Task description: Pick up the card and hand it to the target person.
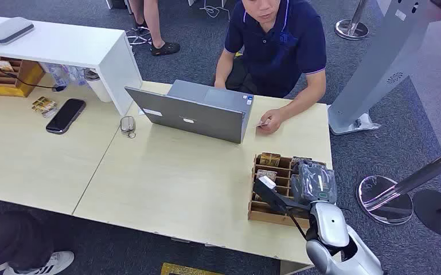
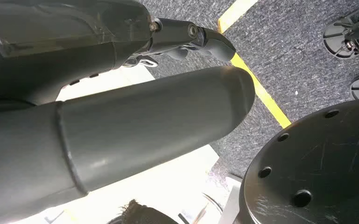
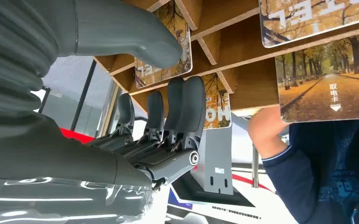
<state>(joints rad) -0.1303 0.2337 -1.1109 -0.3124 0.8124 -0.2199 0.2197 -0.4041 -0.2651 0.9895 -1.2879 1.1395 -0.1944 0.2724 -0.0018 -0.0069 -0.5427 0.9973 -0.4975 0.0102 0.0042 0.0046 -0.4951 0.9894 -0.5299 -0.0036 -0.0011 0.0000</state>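
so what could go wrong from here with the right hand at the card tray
1. The right hand hovers over the wooden card tray with nothing in it. The cards stand packed in narrow slots, so the thick thumb and fingers may catch a divider or pull two cards.
2. The tray sits near the table edge; a push could shift it.
3. The person's hand already holds something small, which may complicate a handover.

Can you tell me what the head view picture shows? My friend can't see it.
The robot's right hand reaches over a wooden card tray on a pale table. Across it, a person sits behind a grey laptop.
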